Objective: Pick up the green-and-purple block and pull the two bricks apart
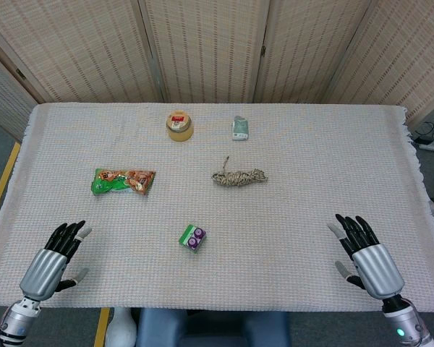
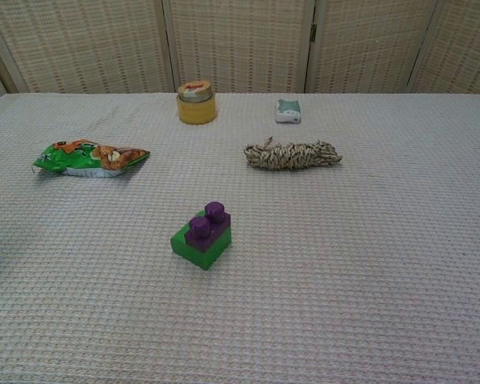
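The green-and-purple block (image 1: 193, 238) lies on the cloth near the table's front middle; in the chest view the block (image 2: 202, 236) shows a purple brick with studs stacked on a green one. My left hand (image 1: 54, 260) hovers at the front left corner, fingers spread, holding nothing. My right hand (image 1: 364, 253) hovers at the front right, fingers apart and empty. Both hands are well away from the block. Neither hand shows in the chest view.
A green snack packet (image 1: 122, 181) lies left of centre. A coiled rope bundle (image 1: 239, 176) lies behind the block. A yellow jar (image 1: 179, 125) and a small white-green packet (image 1: 240, 128) stand at the back. A folding screen closes off the rear.
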Controlling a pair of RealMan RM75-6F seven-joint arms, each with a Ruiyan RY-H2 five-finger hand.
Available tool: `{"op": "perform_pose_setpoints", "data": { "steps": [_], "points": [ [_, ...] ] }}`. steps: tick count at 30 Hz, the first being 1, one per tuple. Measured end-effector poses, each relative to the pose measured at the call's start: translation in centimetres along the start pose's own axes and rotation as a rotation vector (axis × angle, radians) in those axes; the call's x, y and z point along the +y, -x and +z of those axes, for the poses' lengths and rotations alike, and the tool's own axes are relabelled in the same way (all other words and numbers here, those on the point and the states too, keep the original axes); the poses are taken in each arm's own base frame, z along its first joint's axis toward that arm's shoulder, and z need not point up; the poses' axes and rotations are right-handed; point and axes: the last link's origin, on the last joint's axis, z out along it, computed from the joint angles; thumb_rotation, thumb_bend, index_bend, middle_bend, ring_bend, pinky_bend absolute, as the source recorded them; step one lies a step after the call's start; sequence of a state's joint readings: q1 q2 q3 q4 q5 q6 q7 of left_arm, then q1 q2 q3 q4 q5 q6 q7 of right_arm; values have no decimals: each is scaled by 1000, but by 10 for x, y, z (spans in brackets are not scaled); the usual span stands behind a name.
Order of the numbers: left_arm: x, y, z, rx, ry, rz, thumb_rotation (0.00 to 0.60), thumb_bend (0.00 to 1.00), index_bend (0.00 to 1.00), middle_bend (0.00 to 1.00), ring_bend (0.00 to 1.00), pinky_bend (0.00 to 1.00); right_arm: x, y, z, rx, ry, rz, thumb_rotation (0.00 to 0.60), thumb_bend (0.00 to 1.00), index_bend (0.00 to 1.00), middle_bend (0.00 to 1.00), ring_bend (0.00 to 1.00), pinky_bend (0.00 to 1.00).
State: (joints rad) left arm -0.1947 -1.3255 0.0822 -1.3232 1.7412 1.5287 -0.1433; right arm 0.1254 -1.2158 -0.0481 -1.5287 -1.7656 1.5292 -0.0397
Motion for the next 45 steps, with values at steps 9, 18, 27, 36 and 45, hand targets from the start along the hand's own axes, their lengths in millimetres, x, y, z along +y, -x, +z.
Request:
{"op": "perform_pose_setpoints", "data": {
  "steps": [9, 18, 27, 36, 45],
  "points": [
    [5, 4, -1, -12, 17, 4, 600, 342, 9, 0, 0, 0, 0, -5, -3, 17, -9, 11, 600, 398, 15, 0, 0, 0],
    [26, 16, 2, -8, 28, -95, 600, 341, 67, 0, 0, 0, 0, -8, -5, 32, -10, 23, 600, 399, 15, 0, 0, 0],
    [71, 37, 33, -48, -25, -273, 600, 342, 196, 0, 0, 0, 2, -11, -4, 44, -4, 32, 600, 398, 15, 0, 0, 0],
    [108, 43, 71, -65, 46, -261, 600, 341, 232, 0, 0, 0, 11, -18, -2, 72, 30, 52, 600, 399, 15, 0, 0, 0],
    [134, 56, 105, -84, -53, -344, 600, 341, 254, 0, 0, 0, 20, -24, 1, 92, 68, 75, 600, 399, 15, 0, 0, 0]
  ]
}}
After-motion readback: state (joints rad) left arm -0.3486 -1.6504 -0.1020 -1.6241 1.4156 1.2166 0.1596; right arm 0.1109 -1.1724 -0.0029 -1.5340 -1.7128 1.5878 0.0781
